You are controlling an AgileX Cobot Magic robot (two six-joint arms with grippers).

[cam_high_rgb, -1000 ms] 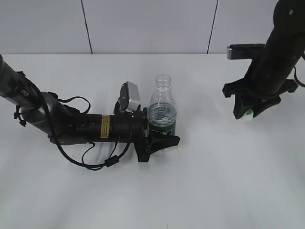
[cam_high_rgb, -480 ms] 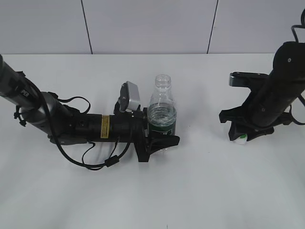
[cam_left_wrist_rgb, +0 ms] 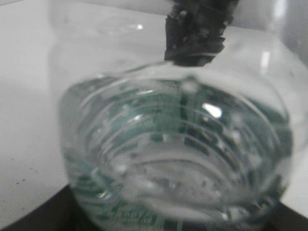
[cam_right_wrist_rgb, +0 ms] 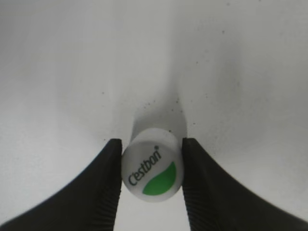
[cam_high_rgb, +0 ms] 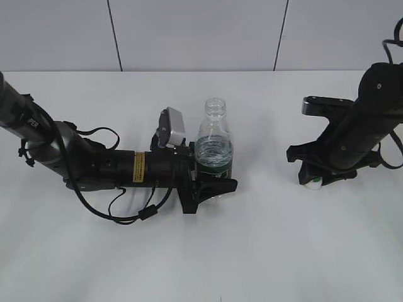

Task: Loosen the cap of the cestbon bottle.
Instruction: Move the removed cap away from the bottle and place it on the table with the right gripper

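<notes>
The cestbon bottle (cam_high_rgb: 214, 153) stands upright mid-table with its neck open and no cap on it. My left gripper (cam_high_rgb: 211, 182) is shut on its green-labelled lower half; the left wrist view is filled by the bottle's ribbed wall (cam_left_wrist_rgb: 178, 154). The white cap with a green patch (cam_right_wrist_rgb: 152, 172) sits between the fingers of my right gripper (cam_right_wrist_rgb: 152, 175), which is shut on it. In the exterior view the right gripper (cam_high_rgb: 313, 179) is low at the table on the right, with the cap (cam_high_rgb: 313, 182) showing at its tip.
The white table (cam_high_rgb: 264, 251) runs under both arms. A grey wall with dark vertical seams stands behind it. Black cables loop beside the left arm (cam_high_rgb: 119, 211).
My right gripper has come down and slightly left with the cap, from above the table to table height. The left arm and bottle have not moved.
</notes>
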